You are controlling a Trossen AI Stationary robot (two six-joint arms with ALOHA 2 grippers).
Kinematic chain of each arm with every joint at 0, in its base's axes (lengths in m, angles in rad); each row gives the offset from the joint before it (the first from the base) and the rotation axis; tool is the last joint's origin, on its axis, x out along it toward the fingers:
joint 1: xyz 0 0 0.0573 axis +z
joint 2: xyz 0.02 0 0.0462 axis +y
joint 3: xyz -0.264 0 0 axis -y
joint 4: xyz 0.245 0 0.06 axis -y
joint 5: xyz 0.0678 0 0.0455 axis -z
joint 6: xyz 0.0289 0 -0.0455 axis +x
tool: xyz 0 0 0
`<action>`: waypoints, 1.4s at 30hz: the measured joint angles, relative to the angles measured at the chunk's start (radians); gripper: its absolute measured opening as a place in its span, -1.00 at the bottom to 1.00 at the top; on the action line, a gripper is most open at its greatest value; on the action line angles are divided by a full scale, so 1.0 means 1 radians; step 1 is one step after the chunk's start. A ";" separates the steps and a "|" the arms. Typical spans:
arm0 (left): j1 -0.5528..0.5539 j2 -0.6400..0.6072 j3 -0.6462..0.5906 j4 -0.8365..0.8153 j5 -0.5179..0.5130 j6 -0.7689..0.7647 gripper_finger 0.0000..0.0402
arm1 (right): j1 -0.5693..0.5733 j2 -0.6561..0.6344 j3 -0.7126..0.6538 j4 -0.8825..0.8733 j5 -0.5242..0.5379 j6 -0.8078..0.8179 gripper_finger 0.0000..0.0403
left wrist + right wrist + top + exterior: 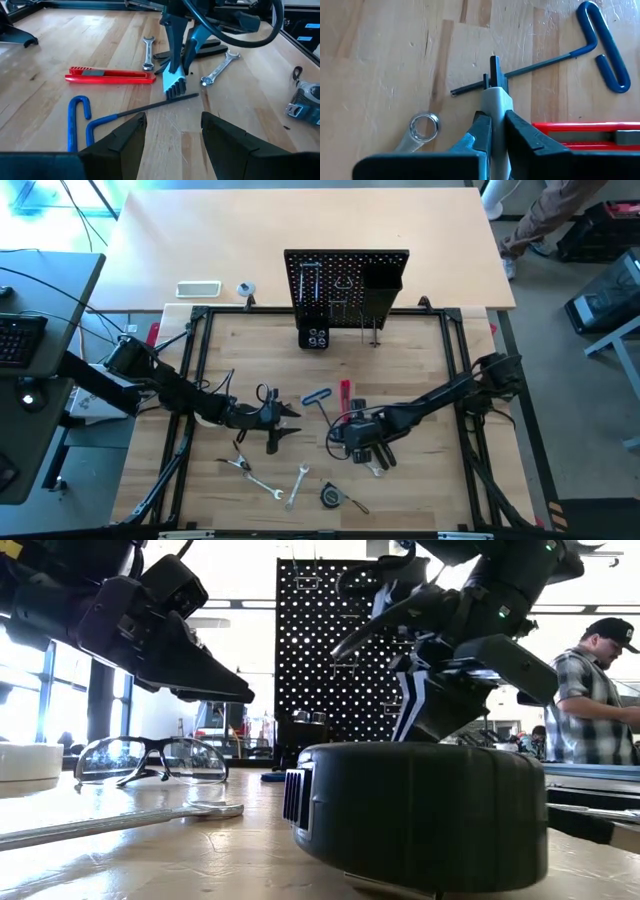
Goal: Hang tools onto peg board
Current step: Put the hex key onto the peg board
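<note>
As right jaws [492, 131] clench a pale-handled tool [496, 107] | tool points steeply down at table [420, 360], long axis along the fingers, tip by hex key [555, 57] | left jaws [172, 132] released, hovering near | peg board [345, 280] well apart at back | no legible writing.

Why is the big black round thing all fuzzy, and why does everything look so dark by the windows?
Low view: the tape measure sits too close to the camera, so it blurs; bright windows behind turn the arms into dark shapes. The glasses look sharper. High view: evenly lit, with glare at the top left corner.
</note>
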 joint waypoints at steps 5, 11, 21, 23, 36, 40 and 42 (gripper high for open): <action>0.000 0.000 0.000 -0.009 0.000 0.015 -0.09 | 0.000 0.001 0.045 -0.056 0.008 -0.009 -0.90; 0.000 0.000 0.000 -0.036 0.000 0.019 -0.09 | 0.000 0.001 0.061 -0.070 0.034 -0.009 -0.96; 0.000 0.000 0.000 -0.062 -0.001 0.035 -0.09 | -0.009 -0.002 0.062 -0.068 0.046 -0.009 -0.99; 0.000 0.000 0.000 -0.064 -0.001 0.036 -0.09 | -0.010 -0.002 0.062 -0.067 0.053 -0.009 -1.00; 0.000 0.000 0.000 -0.084 -0.002 0.045 -0.09 | -0.009 -0.043 0.063 -0.101 0.035 -0.006 -1.00; 0.000 0.000 0.000 -0.082 -0.002 0.045 -0.09 | -0.009 -0.065 0.063 -0.138 0.033 0.002 -0.96; 0.000 -0.001 0.000 -0.081 -0.002 0.045 -0.09 | -0.009 -0.070 0.063 -0.142 0.020 0.002 -0.87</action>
